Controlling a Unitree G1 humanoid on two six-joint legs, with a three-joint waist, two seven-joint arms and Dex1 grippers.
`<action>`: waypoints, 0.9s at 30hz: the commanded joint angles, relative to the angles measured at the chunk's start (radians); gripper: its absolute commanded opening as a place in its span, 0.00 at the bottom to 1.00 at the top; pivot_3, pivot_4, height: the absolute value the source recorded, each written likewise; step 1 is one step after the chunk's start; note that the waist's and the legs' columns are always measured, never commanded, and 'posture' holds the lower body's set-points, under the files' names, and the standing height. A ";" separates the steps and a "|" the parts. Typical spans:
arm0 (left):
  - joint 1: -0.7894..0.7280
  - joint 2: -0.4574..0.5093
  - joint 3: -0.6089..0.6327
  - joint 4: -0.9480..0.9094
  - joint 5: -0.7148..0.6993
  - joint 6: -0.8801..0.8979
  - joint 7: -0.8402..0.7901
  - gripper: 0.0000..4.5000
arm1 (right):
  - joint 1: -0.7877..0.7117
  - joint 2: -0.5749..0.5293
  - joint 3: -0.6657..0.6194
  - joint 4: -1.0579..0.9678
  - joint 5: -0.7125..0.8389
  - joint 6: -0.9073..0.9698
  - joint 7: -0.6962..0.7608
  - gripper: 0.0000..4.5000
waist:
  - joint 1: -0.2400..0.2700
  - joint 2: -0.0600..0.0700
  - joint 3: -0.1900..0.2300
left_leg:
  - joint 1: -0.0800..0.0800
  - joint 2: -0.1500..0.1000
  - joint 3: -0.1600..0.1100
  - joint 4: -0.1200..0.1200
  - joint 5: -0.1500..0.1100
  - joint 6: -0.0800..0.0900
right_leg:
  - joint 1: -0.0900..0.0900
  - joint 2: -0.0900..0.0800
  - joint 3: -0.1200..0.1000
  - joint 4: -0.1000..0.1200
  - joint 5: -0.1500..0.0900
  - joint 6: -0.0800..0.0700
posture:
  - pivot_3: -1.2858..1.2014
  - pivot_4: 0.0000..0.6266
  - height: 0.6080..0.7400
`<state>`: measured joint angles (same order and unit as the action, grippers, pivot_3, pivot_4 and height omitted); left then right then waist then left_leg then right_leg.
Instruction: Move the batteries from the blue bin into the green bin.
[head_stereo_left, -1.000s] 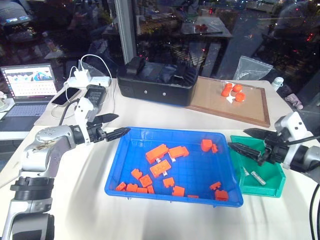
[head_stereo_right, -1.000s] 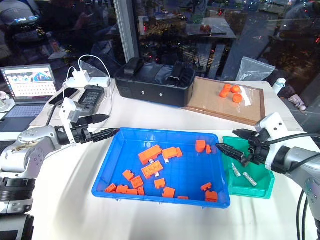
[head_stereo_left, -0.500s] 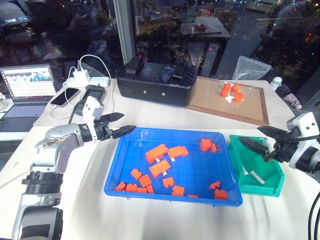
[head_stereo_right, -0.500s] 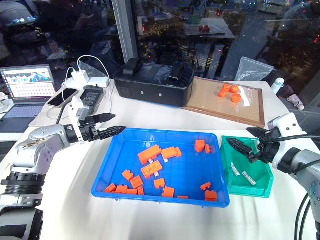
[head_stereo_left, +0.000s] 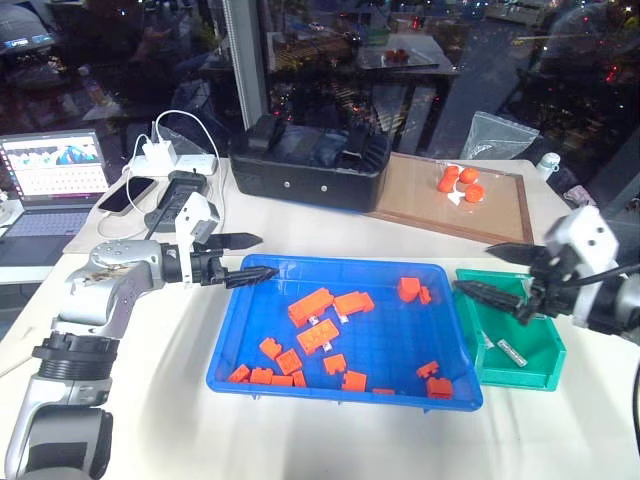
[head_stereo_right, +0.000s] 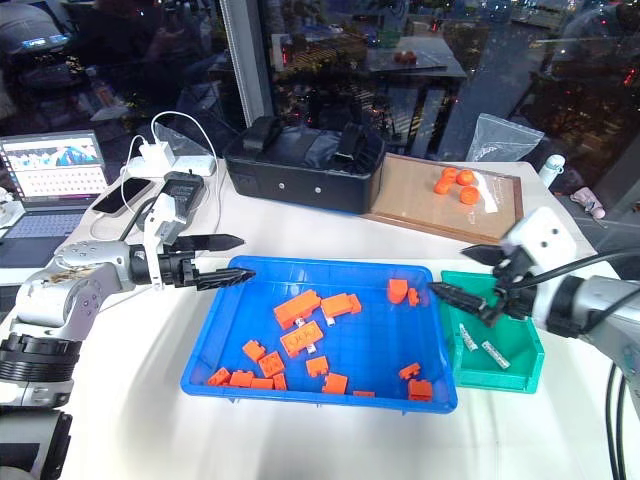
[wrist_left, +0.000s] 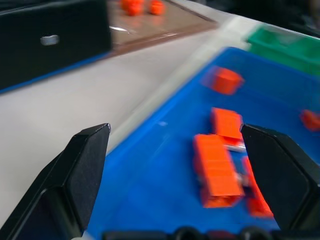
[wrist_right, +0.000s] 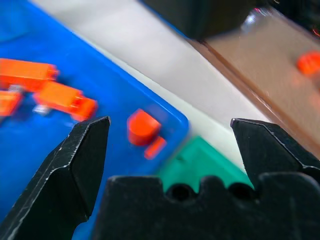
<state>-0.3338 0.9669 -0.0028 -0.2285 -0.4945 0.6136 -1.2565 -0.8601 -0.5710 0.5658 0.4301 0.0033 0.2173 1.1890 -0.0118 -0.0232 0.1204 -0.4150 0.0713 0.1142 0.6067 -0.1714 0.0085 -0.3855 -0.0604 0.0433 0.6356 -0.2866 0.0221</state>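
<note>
1. Two batteries (head_stereo_right: 483, 343) lie on the floor of the green bin (head_stereo_right: 523, 358), near its left wall; the head views show them, the wrist views do not.
2. The blue bin (head_stereo_left: 330, 379) sits just left of the green bin, scattered with orange blocks (head_stereo_left: 312, 306). In the left wrist view a silvery piece shows tucked between two blocks, too blurred to name.
3. The right gripper (head_stereo_left: 493, 273) hovers over the seam between the two bins, jaws apart, empty.
4. The left gripper (head_stereo_left: 251, 256) hangs at the blue bin's far left corner, jaws apart, empty.
5. Behind the bins stand a black box (head_stereo_left: 310, 165) and a wooden board (head_stereo_left: 452, 206); bare white table (head_stereo_left: 200, 420) lies in front.
</note>
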 joint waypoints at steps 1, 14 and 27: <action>-0.005 -0.002 0.020 -0.030 -0.005 -0.014 0.014 1.00 | -0.027 -0.004 -0.055 0.013 -0.018 -0.041 0.016 0.47 | 0.001 0.000 0.000 | 0.000 0.000 0.000 0.000 0.000 0.000 | 0.000 0.000 0.000 0.001 0.000 0.000 | 0.52 0.24 0.97; -0.105 -0.058 -0.066 0.058 0.041 -0.061 -0.012 1.00 | 0.185 -0.243 -0.181 -0.376 0.027 0.164 0.147 0.32 | 0.009 0.000 0.000 | 0.000 0.000 0.000 0.001 0.000 -0.001 | -0.001 0.000 0.000 0.005 -0.001 -0.001 | 0.52 0.24 0.97; -0.175 -0.079 -0.101 0.125 0.075 -0.089 -0.054 1.00 | 0.164 -0.213 -0.279 -0.476 0.067 0.264 0.059 0.90 | -0.002 0.001 -0.001 | 0.001 -0.001 -0.001 0.002 0.000 -0.001 | -0.001 0.001 0.001 0.005 -0.001 -0.002 | 0.52 0.24 0.97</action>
<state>-0.4854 0.8816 -0.1143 -0.0950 -0.4203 0.5403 -1.3016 -0.6600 -0.8017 0.3231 -0.0041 0.0548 0.4789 1.2675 -0.0138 -0.0223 0.1198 -0.4142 0.0705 0.1135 0.6083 -0.1710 0.0080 -0.3869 -0.0596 0.0447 0.6412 -0.2876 0.0203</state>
